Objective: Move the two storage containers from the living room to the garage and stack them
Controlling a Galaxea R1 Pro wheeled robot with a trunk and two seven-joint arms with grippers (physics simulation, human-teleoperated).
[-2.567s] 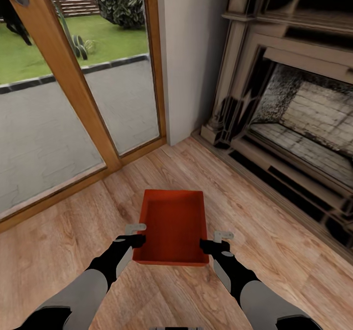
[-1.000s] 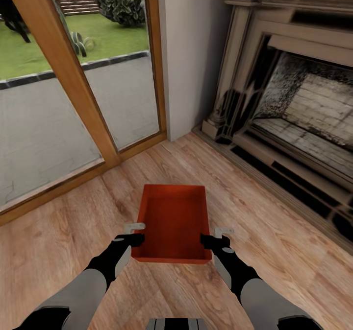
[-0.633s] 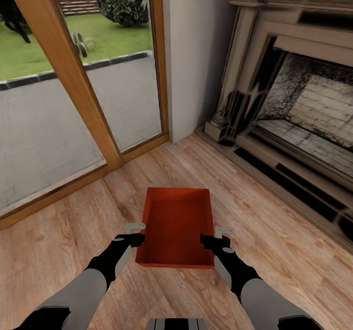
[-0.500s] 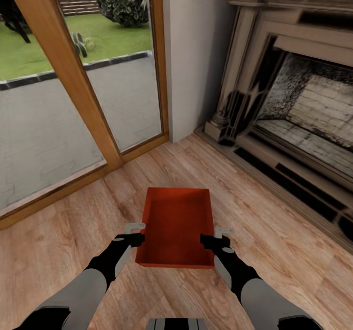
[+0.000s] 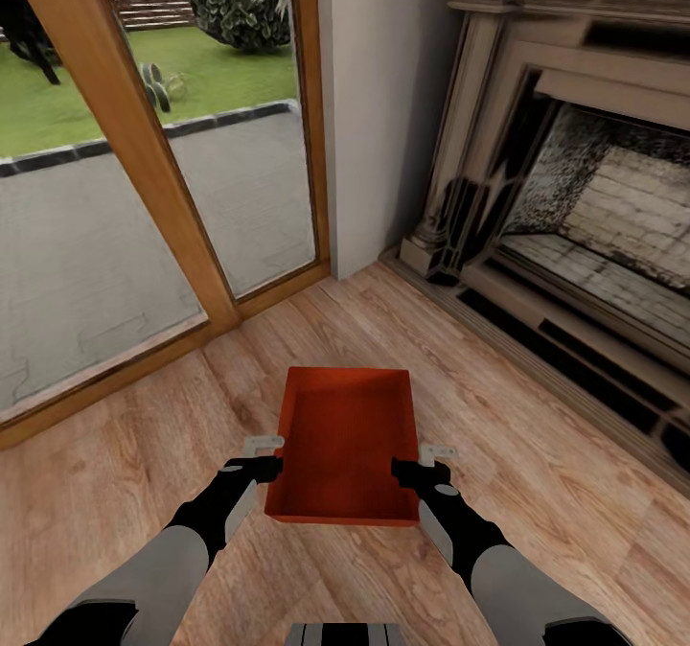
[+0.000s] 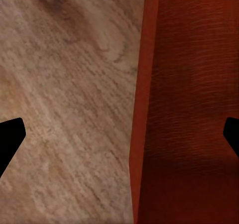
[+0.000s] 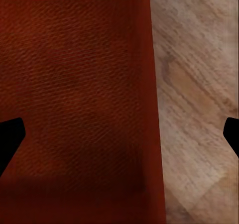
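- A red-orange storage container [image 5: 347, 440] is sitting low in the centre of the head view, open side up and showing nothing inside, over the light wood plank floor [image 5: 537, 493] of the living room; whether it is resting on the planks or lifted just clear, I cannot tell.
- The left gripper [image 5: 265, 456] is straddling the bin's left wall and the right gripper [image 5: 427, 462] its right wall, opposite each other near the closer end, probably so the load is being shared evenly.
- In both wrist views a thin wall is running between the dark fingertips [image 6: 11, 137], with wide gaps either side, so both jaws are standing apart, not clamped.
- The fireplace [image 5: 585, 205] is filling the upper right and a glass door [image 5: 144, 157] the upper left; the garage is somewhere else, so the haul looks barely begun.
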